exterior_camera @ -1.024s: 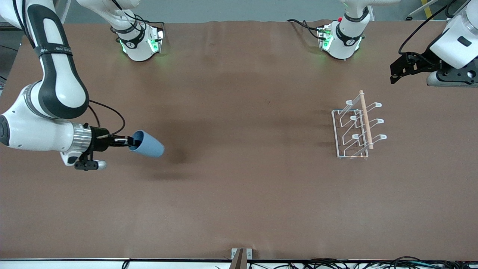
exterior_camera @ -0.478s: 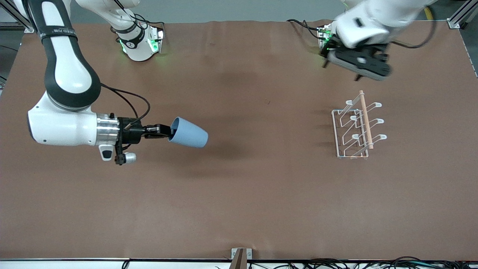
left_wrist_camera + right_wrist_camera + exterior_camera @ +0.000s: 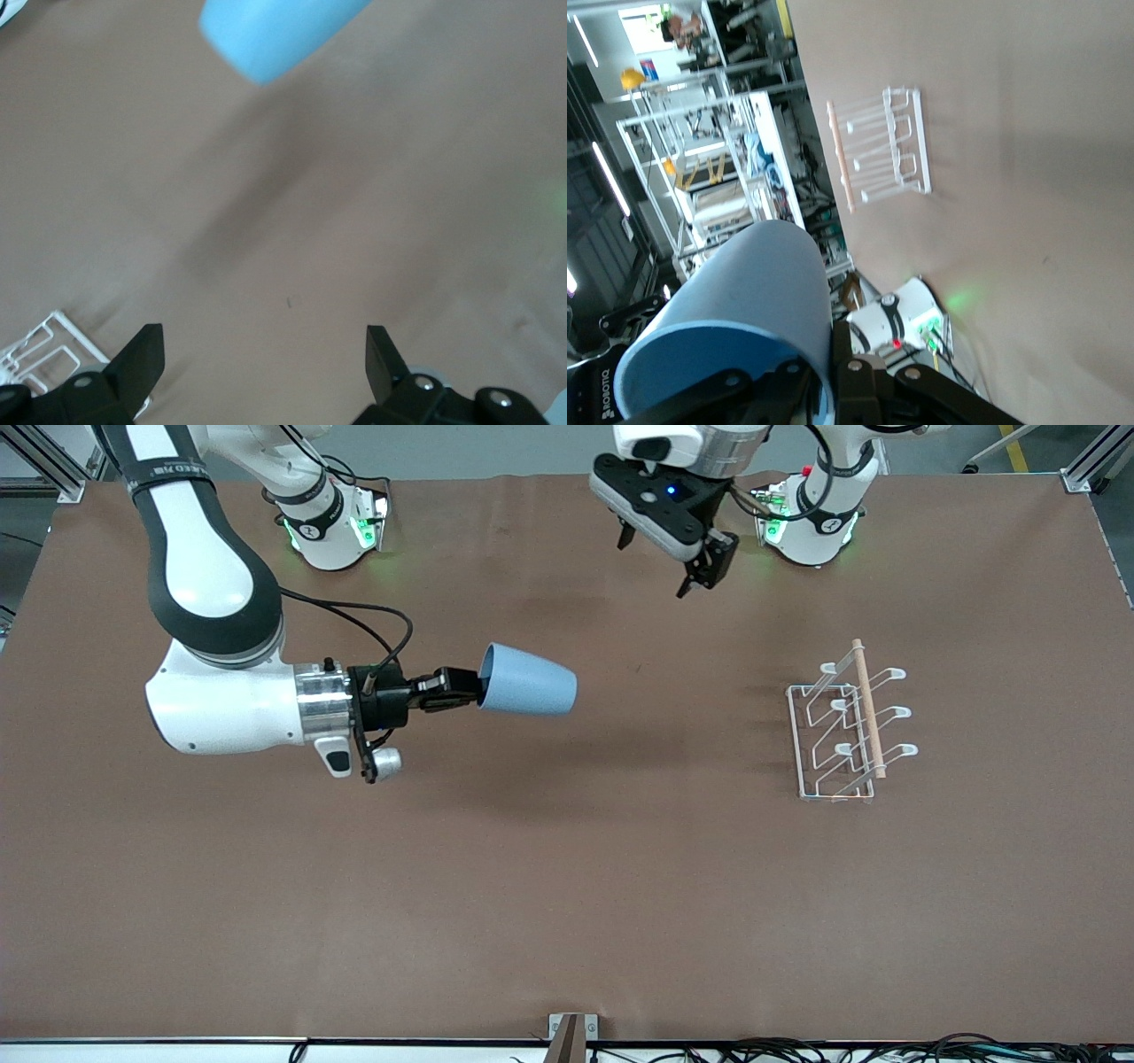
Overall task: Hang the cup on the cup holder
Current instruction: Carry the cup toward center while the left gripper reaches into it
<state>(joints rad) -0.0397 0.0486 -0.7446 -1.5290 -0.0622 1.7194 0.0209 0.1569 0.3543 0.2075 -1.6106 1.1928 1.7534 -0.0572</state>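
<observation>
1. Over the middle of the brown tabletop (image 3: 567, 886), as the front view shows it, the right claw (image 3: 461, 688) holds the light-blue cup (image 3: 528, 680) up in the air. The cup lies on its side, and its closed base points toward the left arm's end of the tabletop. The claw's fingers pinch the cup at its rim. The cup holder (image 3: 846, 726) stands on the tabletop toward the left arm's end, well apart from the cup, and none of its prongs carries anything. A light wooden rod (image 3: 868, 708) runs along its top. The left claw (image 3: 700, 571) hangs over the tabletop near the left arm's base, with nothing between its fingers.

2. From the left wrist view, the left claw (image 3: 264, 359) is spread wide, its two dark fingers (image 3: 142, 363) set well apart over bare tabletop. The cup (image 3: 275, 31) shows farther off, and a corner of the cup holder (image 3: 40, 350) shows beside one finger.

3. From the right wrist view, the right claw (image 3: 819, 372) is pressed onto the cup (image 3: 735, 328) at its rim, one finger inside the wall and one outside. The cup holder (image 3: 881, 150) stands on the tabletop farther off.
</observation>
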